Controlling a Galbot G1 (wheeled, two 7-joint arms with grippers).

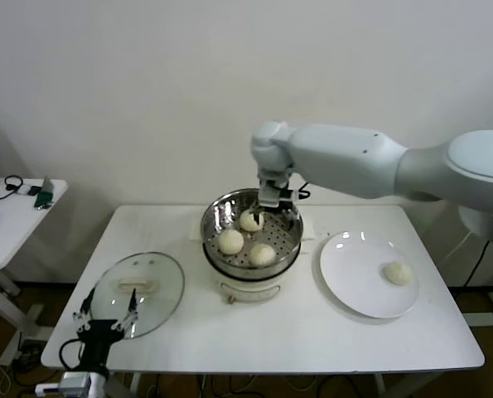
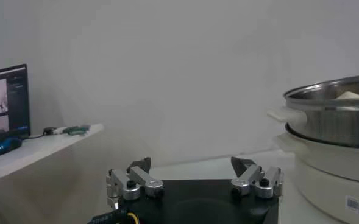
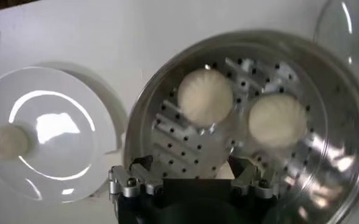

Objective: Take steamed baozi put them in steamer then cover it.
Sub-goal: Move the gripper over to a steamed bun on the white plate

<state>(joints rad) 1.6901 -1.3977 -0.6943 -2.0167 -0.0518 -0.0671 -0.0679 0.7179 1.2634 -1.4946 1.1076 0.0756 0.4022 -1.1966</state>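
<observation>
At about eight o'clock on the white table (image 1: 312,332) we see our left gripper (image 1: 107,318) with its fingers spread wide and nothing between them, just at the near edge of the glass cover (image 1: 138,292) lying flat there. At the centre stands the steamer (image 1: 289,217) with three baozi (image 1: 231,241) inside, and our right gripper (image 3: 191,172) hangs over its twelve o'clock side, jaws apart and empty. At three o'clock a fourth bun (image 1: 398,272) sits on the white plate (image 1: 354,278).

Cream-white buns (image 1: 230,241) lie in a shiny silver steamer (image 1: 217,214) whose floor is dotted with holes. The base (image 1: 248,290), plate (image 1: 354,286) and surface (image 1: 312,340) are white; the clear lid (image 1: 159,286) has a white handle.
</observation>
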